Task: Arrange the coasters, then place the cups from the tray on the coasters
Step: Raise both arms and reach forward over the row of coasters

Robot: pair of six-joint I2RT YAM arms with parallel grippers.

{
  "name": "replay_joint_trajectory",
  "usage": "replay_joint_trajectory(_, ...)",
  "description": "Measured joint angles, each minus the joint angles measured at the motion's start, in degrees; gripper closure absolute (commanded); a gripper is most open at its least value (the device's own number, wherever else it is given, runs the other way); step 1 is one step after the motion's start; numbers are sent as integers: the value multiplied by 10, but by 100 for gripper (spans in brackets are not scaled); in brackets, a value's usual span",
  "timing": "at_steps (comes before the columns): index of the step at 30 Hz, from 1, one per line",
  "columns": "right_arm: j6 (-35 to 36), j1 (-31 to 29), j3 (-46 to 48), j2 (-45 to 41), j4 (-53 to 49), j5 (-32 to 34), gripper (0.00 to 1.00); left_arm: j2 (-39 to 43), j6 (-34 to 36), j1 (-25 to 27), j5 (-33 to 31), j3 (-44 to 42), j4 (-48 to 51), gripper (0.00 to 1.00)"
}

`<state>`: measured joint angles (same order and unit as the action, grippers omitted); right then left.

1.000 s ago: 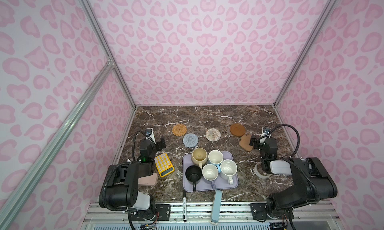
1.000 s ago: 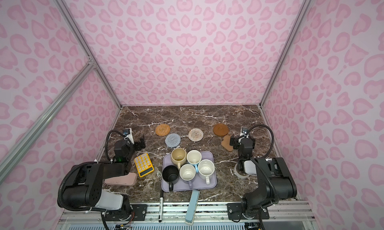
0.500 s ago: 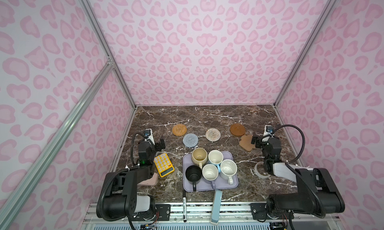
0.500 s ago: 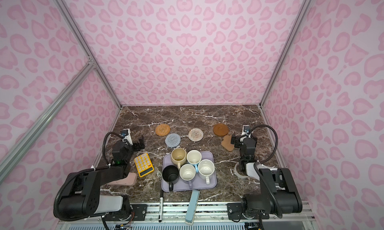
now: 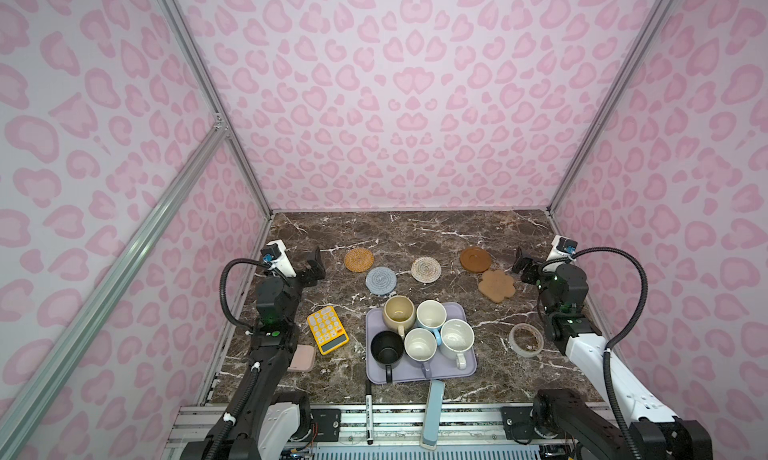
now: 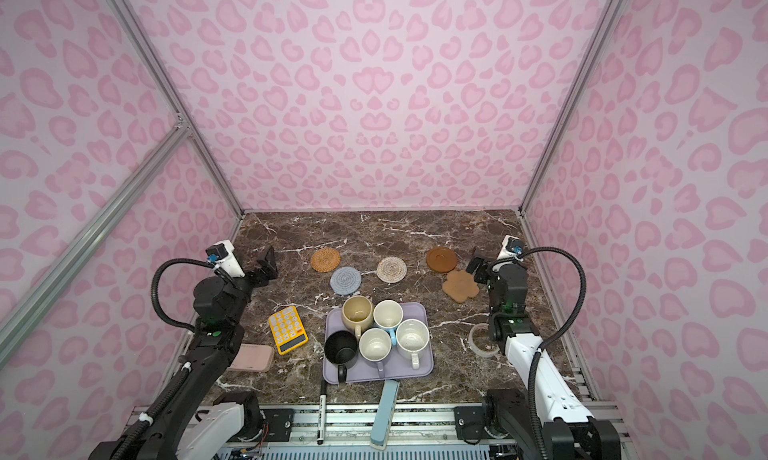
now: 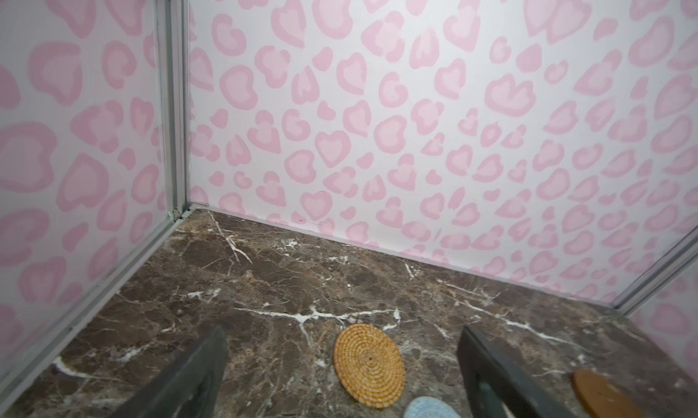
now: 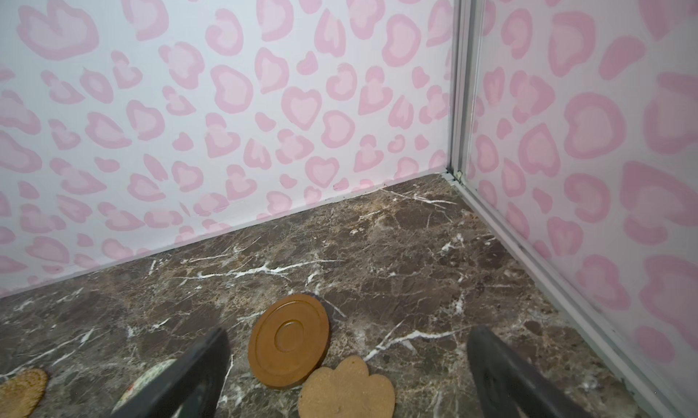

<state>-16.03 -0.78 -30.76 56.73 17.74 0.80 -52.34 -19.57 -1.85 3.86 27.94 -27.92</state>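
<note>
Five coasters lie across the table's back: orange woven [image 5: 358,259], grey-blue [image 5: 381,281], cream [image 5: 426,269], brown disc [image 5: 475,259] and cork paw [image 5: 496,285]. The lavender tray [image 5: 457,372] in front holds the cups: beige [image 5: 399,312], light blue [image 5: 431,314], black [image 5: 387,347], lavender [image 5: 420,344] and speckled white [image 5: 456,338]. My left gripper [image 5: 312,265] hangs open and empty left of the orange coaster [image 7: 369,365]. My right gripper [image 5: 521,264] hangs open and empty right of the brown disc [image 8: 290,346] and the paw [image 8: 347,391].
A yellow calculator [image 5: 327,329] and a pink case [image 5: 301,358] lie left of the tray. A tape roll [image 5: 525,339] lies right of it. A marker pen [image 5: 368,412] and a blue-grey bar [image 5: 432,412] sit at the front edge. Walls stand close beside both grippers.
Both arms have lifted and reached a little toward the back, carrying the open grippers higher above the table. The right arm no longer covers the tape roll.
</note>
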Motion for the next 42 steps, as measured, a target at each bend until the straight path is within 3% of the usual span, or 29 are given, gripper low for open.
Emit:
replay_joint_trajectory(6, -15, -29, -72, 46, -76, -77, 0, 1, -93, 0, 22, 66, 84, 3)
replay_joint_trajectory(10, -4, -83, -121, 94, -123, -83, 0, -20, -123, 9, 50, 110, 143, 3)
replay_joint_trajectory(14, 9, -145, -178, 156, -155, -71, 0, -72, -132, 54, 47, 174, 230, 3)
replay_joint_trajectory(20, 39, -226, -292, 268, -202, -50, 0, -189, -106, 121, -2, 287, 349, 0)
replay_joint_trajectory(29, 62, -277, -431, 405, -262, -56, 4, -403, -82, 139, -49, 435, 450, 14)
replay_joint_trajectory(42, 82, -334, -513, 515, -307, -83, 11, -699, -61, 163, -127, 682, 581, 24)
